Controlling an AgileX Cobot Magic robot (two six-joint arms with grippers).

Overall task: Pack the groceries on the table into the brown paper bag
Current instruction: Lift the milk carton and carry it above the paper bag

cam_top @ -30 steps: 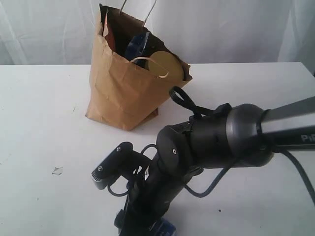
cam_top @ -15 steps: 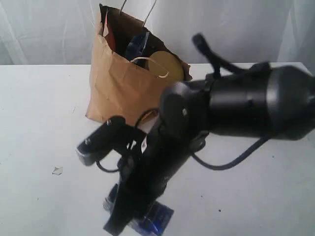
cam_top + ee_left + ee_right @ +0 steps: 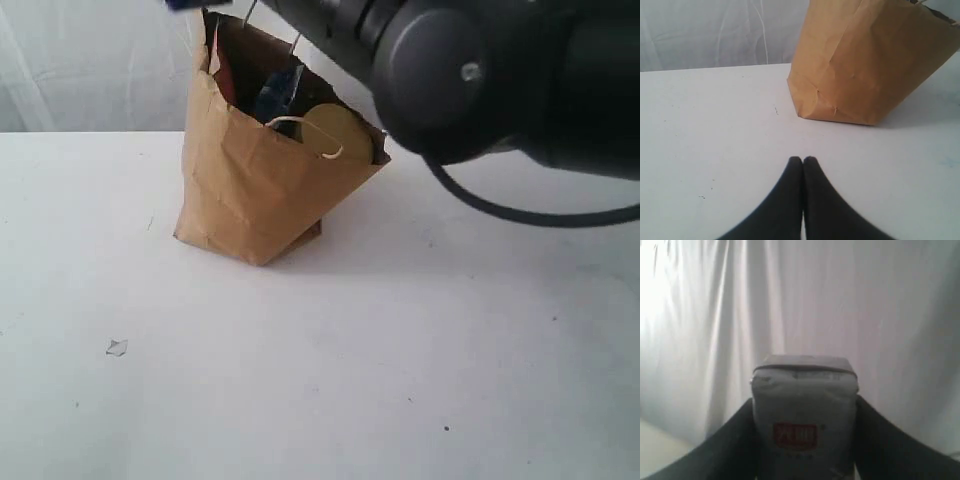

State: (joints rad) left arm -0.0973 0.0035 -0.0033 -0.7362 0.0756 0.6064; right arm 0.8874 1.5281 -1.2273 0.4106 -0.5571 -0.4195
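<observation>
Up top, the right gripper [image 3: 805, 402] pinches the small white-blue packet [image 3: 804, 410], still short of the tall crumpled brown paper bag [image 3: 260, 190]. Its open mouth lies farther on and lower, so this looks like a downward drop. The left gripper [image 3: 803, 161] is pressed together, low over the white counter [image 3: 400, 350], with the bag ahead of it.

Paper bag [image 3: 250, 195] on table [image 3: 400, 350]; jar [image 3: 335, 135] inside; scrap [image 3: 117, 347] front-left

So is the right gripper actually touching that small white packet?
Touching. The right wrist view shows the small white packet wedged between the dark fingers of the right gripper, both pressed against its sides, no gap.
</observation>
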